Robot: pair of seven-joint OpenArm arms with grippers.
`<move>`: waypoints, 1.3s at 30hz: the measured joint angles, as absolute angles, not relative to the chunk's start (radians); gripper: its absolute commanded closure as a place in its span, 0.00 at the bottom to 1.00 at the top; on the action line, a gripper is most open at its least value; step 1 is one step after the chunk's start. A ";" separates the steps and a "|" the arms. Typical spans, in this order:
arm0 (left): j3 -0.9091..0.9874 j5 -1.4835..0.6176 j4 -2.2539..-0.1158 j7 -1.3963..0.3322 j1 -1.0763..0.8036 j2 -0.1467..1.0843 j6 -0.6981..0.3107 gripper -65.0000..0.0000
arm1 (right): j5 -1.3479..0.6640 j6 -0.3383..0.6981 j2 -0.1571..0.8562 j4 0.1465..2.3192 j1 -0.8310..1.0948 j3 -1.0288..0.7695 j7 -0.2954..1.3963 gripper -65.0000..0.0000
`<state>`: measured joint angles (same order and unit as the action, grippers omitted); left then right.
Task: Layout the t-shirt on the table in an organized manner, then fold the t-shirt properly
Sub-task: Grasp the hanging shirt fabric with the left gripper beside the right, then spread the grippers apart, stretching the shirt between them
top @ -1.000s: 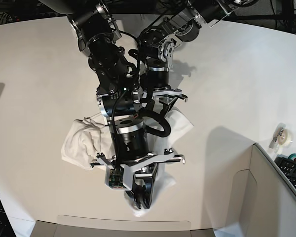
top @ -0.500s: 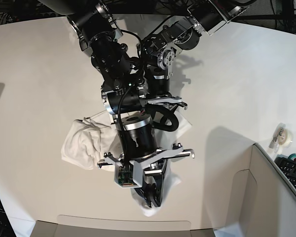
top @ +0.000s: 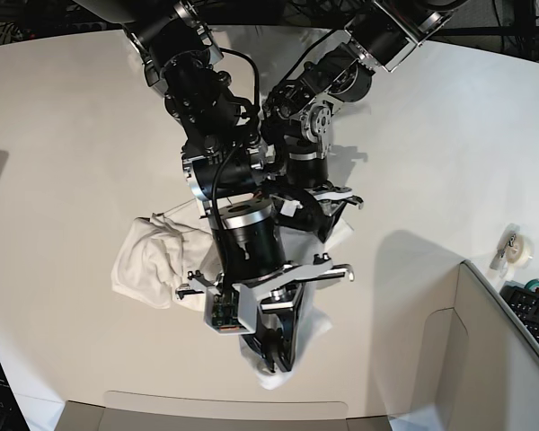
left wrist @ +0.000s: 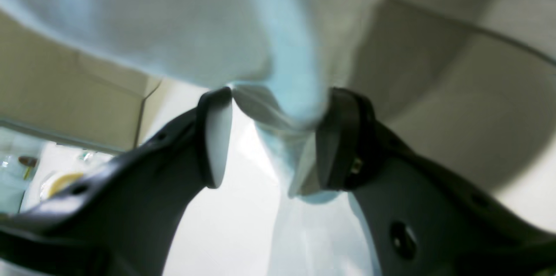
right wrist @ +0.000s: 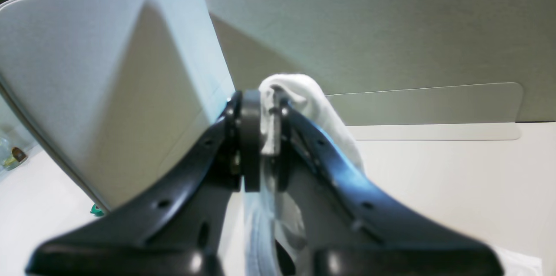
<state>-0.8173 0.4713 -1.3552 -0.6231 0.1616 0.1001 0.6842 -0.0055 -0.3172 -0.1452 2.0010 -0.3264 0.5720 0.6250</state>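
Note:
The white t-shirt (top: 148,256) hangs partly lifted from my right gripper, with the rest crumpled on the white table (top: 72,135). My right gripper (top: 274,355) hangs near the front edge and is shut on a bunched fold of the t-shirt (right wrist: 304,89), which is pinched between its fingers (right wrist: 249,137). My left gripper (top: 319,220) is over the shirt's left part. In the left wrist view this left gripper (left wrist: 269,137) stands open, with a hanging fold of t-shirt (left wrist: 173,28) between its fingers (left wrist: 217,137). No print or neck label shows.
A grey box-like panel (top: 494,359) stands at the front left, with a tape roll (top: 519,247) and a keyboard (top: 534,310) beside it. A low raised strip (top: 225,404) runs along the table's front edge.
The left arm has moved slightly to the left and toward the front, over the shirt's left part. The right gripper has shifted slightly left with the cloth still pinched.

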 measured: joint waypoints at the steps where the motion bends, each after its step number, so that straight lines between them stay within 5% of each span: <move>1: -0.804 0.472 -1.355 -0.623 0.162 0.101 0.685 0.56 | -0.005 -0.317 -0.145 2.001 -0.326 0.572 0.625 1.00; 39: -0.686 0.466 -1.492 -0.624 0.117 0.102 0.684 0.56 | -0.002 -0.317 -0.104 2.008 -0.276 0.565 0.625 1.00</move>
